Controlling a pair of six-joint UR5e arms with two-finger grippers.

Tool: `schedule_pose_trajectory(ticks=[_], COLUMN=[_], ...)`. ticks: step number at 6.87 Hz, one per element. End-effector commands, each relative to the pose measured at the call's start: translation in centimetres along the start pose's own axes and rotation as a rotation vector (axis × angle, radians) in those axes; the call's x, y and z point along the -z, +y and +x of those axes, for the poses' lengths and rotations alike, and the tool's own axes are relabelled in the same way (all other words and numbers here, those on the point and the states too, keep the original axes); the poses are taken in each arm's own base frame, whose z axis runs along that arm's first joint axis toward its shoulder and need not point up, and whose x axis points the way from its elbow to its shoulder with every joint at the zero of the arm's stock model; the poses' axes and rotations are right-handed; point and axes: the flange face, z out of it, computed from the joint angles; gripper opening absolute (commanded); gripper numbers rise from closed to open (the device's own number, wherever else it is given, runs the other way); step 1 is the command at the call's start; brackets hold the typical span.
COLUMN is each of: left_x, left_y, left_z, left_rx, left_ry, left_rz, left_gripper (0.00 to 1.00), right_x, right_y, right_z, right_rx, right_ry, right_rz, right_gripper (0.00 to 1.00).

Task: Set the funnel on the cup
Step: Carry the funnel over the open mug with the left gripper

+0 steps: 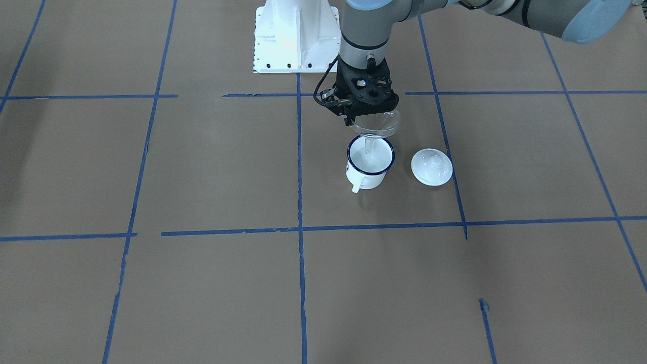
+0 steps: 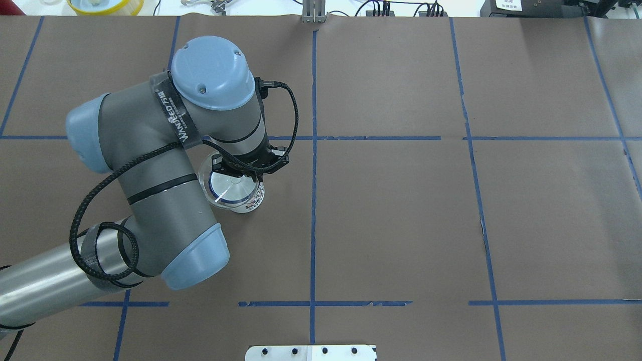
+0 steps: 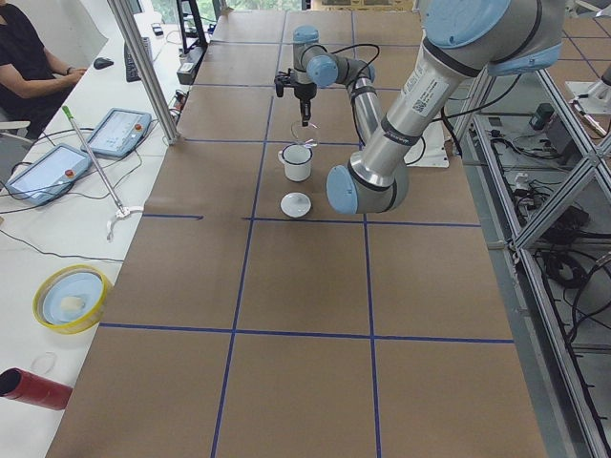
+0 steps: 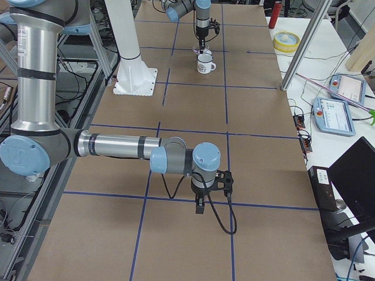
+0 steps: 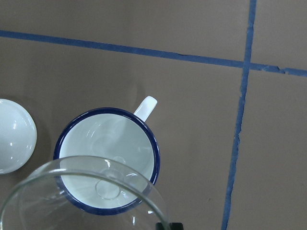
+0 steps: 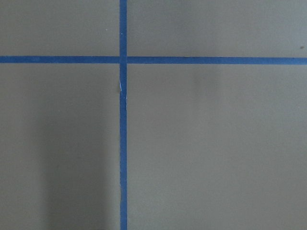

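Note:
The white cup (image 1: 370, 163) with a dark blue rim stands on the brown table, its handle toward the camera's side. My left gripper (image 1: 370, 112) is shut on the rim of the clear funnel (image 1: 378, 127) and holds it just above the cup, with the spout pointing down into the cup's mouth. In the left wrist view the funnel's cone (image 5: 81, 196) overlaps the near part of the cup (image 5: 106, 160). The overhead view shows the funnel over the cup (image 2: 231, 189) beneath the wrist. My right gripper (image 4: 200, 205) hangs low over the table far from the cup; I cannot tell whether it is open or shut.
A round white lid with a knob (image 1: 431, 167) lies right beside the cup, also in the left wrist view (image 5: 14, 135). The white robot base (image 1: 295, 35) stands behind the cup. Blue tape lines cross the brown table. A person sits by the table's end (image 3: 29, 57).

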Motion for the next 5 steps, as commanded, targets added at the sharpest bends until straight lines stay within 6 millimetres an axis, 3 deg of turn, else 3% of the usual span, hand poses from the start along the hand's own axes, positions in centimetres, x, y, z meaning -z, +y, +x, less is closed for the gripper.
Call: schedule_pose_trajectory(ticks=[1, 3, 4, 5], left_x=[-1.0, -1.4, -2.1, -2.0], left_y=[-0.3, -0.5, -1.2, -1.1], left_z=[-0.1, -0.2, -0.3, -0.6], left_rx=[-0.024, -0.023, -0.024, -0.030], left_ry=[-0.017, -0.024, -0.036, -0.024], left_rz=[-0.007, 0.002, 0.040, 0.051], left_gripper=[0.00, 0.00, 0.45, 0.99], right_x=[0.0, 0.0, 0.0, 0.0], right_y=[0.0, 0.0, 0.0, 0.1], right_z=[0.0, 0.0, 0.0, 0.0], right_rx=[0.001, 0.000, 0.001, 0.000], right_ry=[0.000, 0.000, 0.000, 0.000], right_rz=[0.001, 0.000, 0.001, 0.000], right_gripper=[1.00, 1.00, 1.00, 1.00])
